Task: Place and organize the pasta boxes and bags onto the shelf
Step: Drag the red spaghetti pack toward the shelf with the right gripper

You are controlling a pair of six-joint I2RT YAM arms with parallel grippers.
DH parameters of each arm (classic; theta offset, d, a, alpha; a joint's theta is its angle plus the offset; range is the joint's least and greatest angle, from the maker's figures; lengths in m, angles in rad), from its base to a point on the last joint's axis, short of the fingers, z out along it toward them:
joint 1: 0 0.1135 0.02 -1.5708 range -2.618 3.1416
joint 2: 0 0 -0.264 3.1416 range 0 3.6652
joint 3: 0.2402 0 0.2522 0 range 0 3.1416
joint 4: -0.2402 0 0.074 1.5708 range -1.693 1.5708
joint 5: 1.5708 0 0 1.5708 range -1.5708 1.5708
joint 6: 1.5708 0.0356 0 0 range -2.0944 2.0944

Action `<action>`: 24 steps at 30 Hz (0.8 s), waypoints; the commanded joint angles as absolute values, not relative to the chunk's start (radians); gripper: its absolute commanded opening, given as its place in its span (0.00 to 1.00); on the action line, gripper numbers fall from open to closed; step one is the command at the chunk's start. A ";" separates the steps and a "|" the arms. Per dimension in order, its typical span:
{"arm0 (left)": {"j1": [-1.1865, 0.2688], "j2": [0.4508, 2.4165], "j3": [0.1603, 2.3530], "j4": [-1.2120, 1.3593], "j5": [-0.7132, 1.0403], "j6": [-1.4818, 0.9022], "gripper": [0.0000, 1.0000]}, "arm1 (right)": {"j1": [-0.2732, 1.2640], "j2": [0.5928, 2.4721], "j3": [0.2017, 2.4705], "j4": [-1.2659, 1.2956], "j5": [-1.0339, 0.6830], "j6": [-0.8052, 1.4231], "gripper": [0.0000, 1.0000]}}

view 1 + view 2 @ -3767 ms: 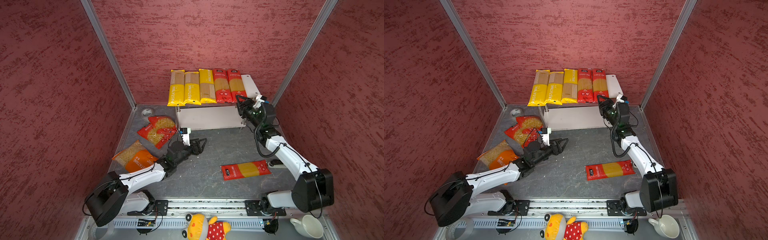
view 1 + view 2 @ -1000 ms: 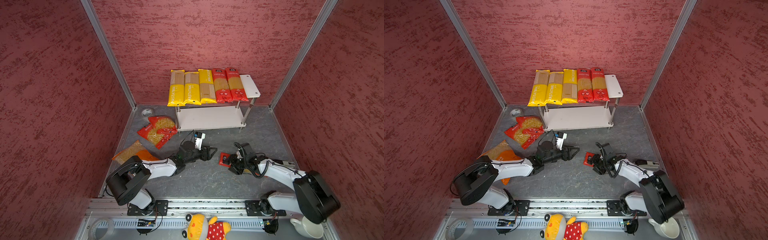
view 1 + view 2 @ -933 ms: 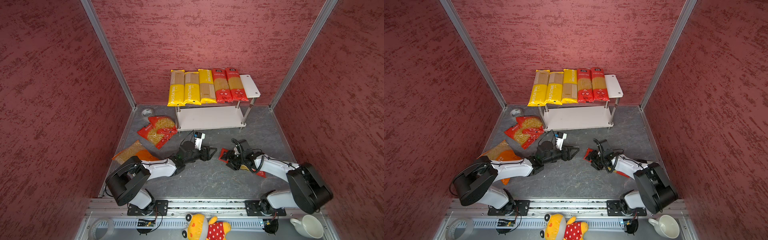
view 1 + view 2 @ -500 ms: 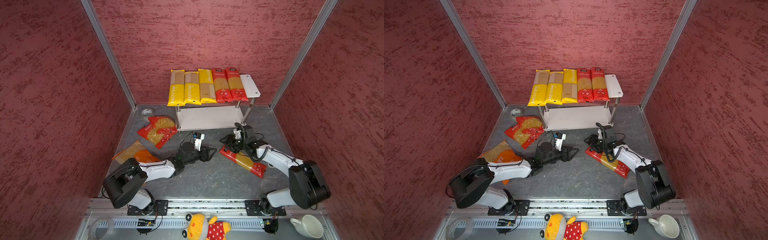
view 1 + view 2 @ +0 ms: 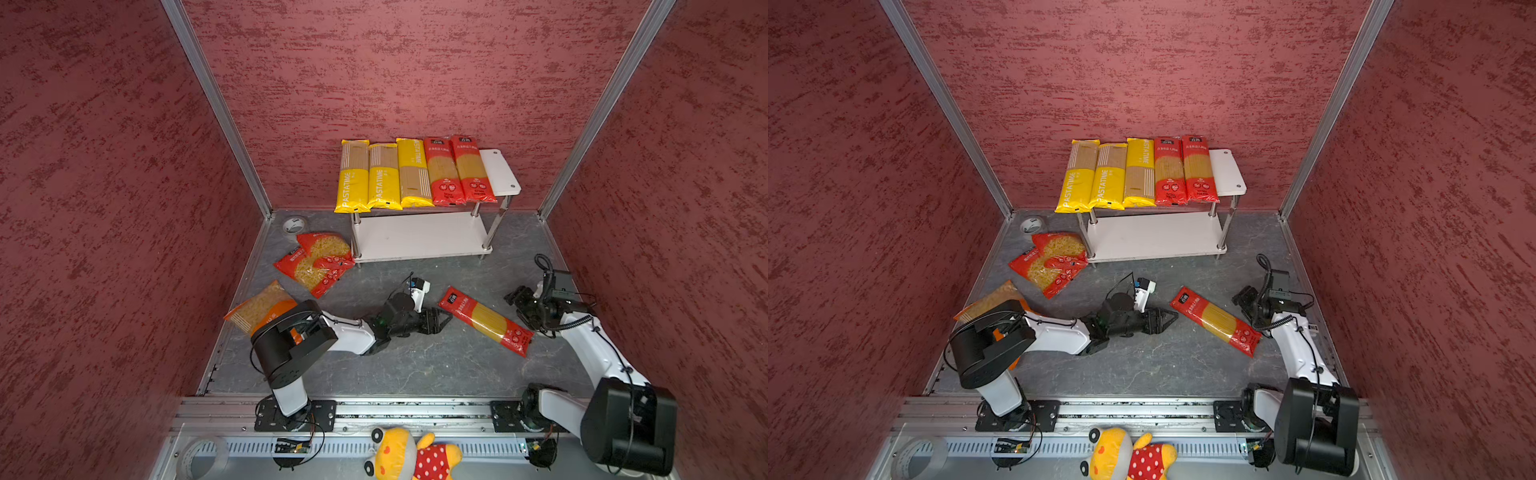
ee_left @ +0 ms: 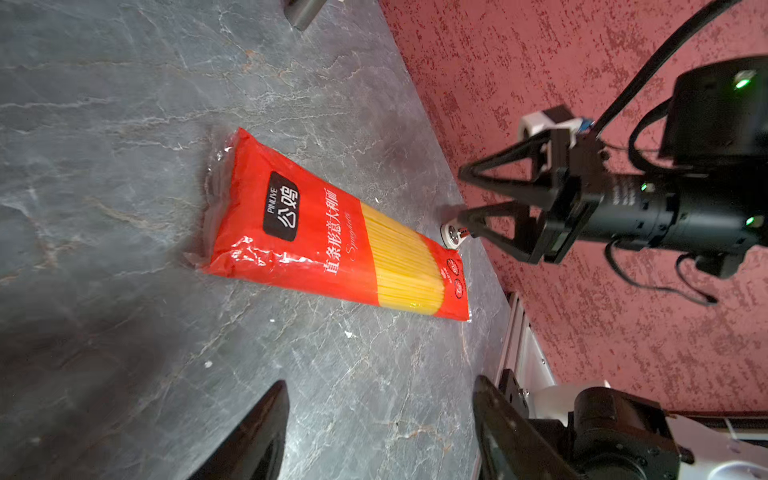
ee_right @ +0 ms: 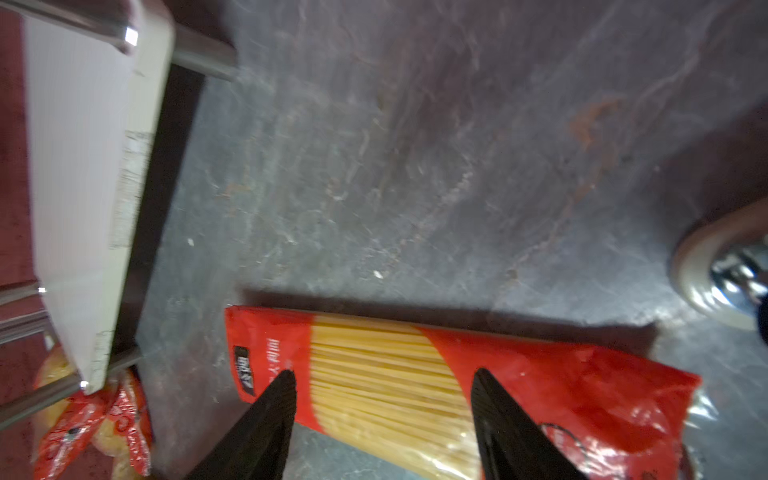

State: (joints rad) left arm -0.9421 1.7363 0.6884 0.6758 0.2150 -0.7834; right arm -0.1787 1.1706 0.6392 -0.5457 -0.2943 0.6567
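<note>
On the shelf's top board (image 5: 498, 170) lie three yellow spaghetti packs (image 5: 384, 176) and two red ones (image 5: 457, 170), side by side. A third red spaghetti pack (image 5: 484, 320) (image 6: 332, 241) (image 7: 415, 374) lies slantwise on the floor. My left gripper (image 5: 442, 322) (image 6: 378, 384) is open, low over the floor just short of the pack's labelled end. My right gripper (image 5: 517, 309) (image 7: 382, 374) is open and holds nothing, to the right of the pack's middle. Two red short-pasta bags (image 5: 316, 266) and an orange one (image 5: 262, 307) lie at the left.
The shelf's lower board (image 5: 419, 237) is bare. A tape roll (image 5: 294, 224) sits in the back left corner. A small round metal fitting (image 6: 453, 237) lies by the right wall. A plush toy (image 5: 411, 455) rests on the front rail.
My right gripper swung the floor pack from lying crosswise to slantwise, let go of it and drew back to the right. The left arm has moved lower and closer to the pack.
</note>
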 commanded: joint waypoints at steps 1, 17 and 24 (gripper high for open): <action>-0.942 1.766 0.695 0.644 0.184 -0.862 0.70 | -0.182 1.198 0.602 -0.523 -0.345 0.634 0.67; -0.898 1.861 0.611 0.763 0.152 -1.086 0.69 | 0.481 1.340 0.494 0.000 -0.289 1.260 0.61; -0.819 1.800 0.560 0.717 0.132 -1.092 0.68 | 0.634 1.553 0.655 0.209 -0.399 1.330 0.61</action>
State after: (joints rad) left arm -0.8505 1.8229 0.5785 0.7670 0.1680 -1.0843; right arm 0.5983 1.5196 0.6346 0.1249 -0.3103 1.2518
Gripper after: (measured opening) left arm 0.679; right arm 0.607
